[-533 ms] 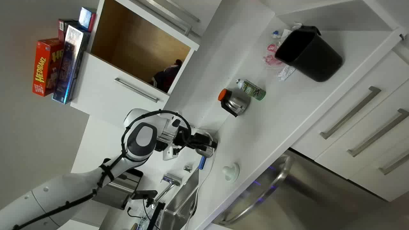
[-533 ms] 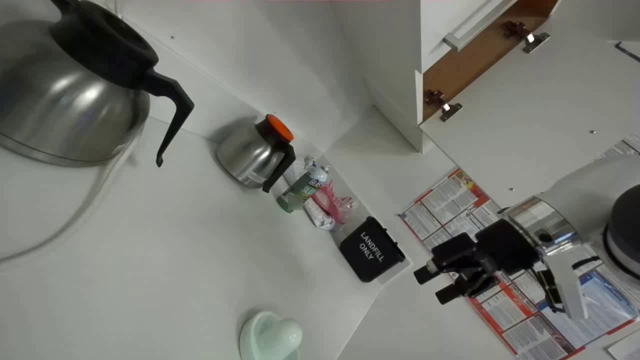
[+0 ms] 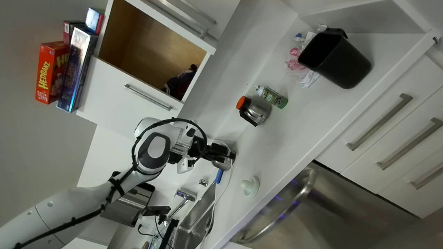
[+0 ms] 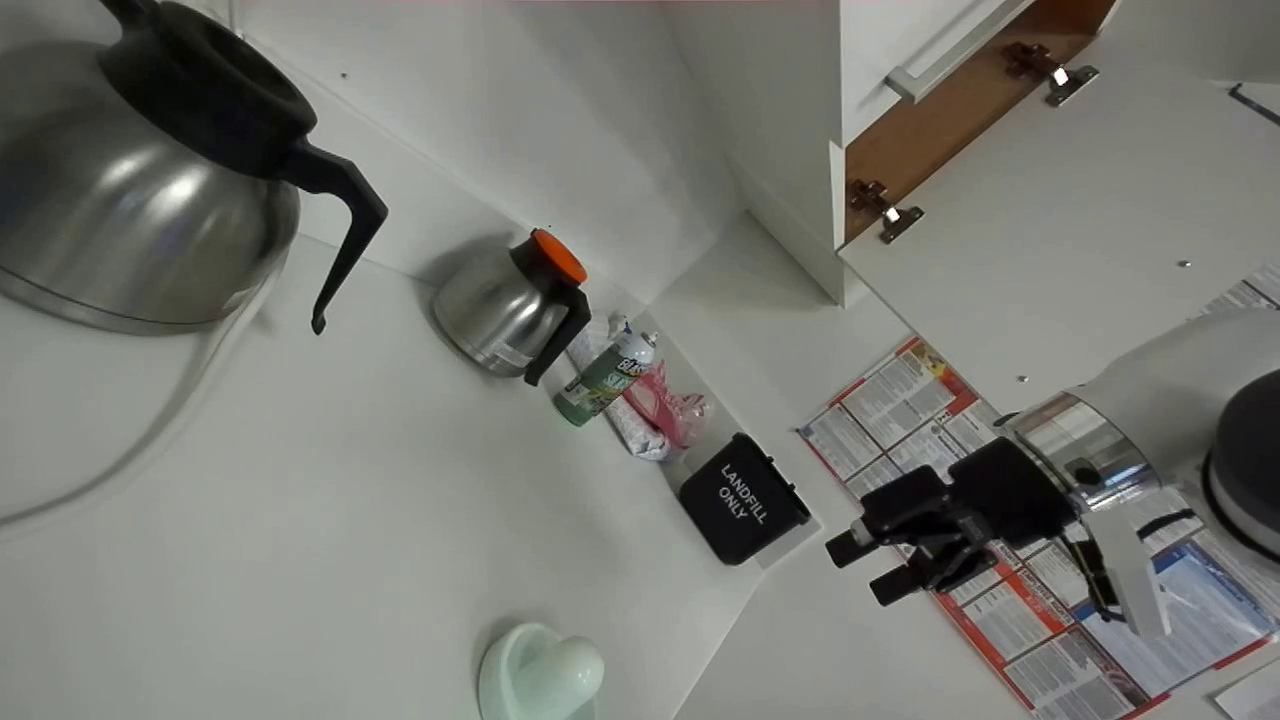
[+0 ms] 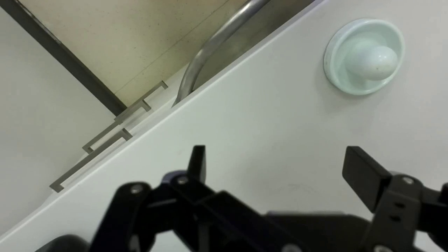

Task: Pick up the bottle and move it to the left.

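White counter [image 5: 266, 115] is spreading under the gripper [image 5: 274, 157]; jaws are standing wide apart. Orange-capped bottle [image 4: 508, 310] is standing upright on the counter, well apart from the gripper, with a spray can [image 4: 605, 380] standing near it.

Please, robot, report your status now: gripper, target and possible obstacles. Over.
Gripper open, empty. Orange-lidded jug on counter, not held. Spray can near it, may hinder grasp.
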